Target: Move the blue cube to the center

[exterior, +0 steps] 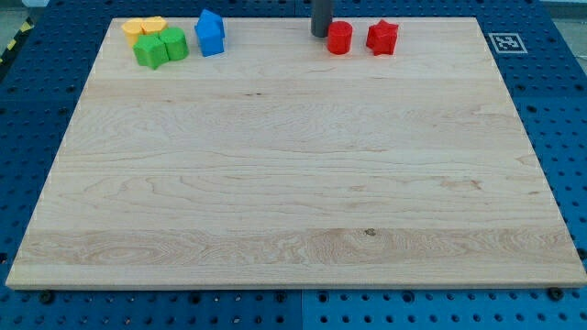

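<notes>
You've got a pale wood board [293, 183] with smooth plastic blocks along its top edge: two yellow [144, 27], two green [160, 47], one blue cube [210, 33], one red cylinder [340, 38], one red star [382, 38]. My tip [319, 34] holds nothing, touching or just beside the cylinder's left; blue cube sits well left of it, nearer the top-left corner

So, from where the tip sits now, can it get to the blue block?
Probably yes. My tip stands beside the red cylinder, to the view's right of the blue block, and bare board lies between them.
</notes>
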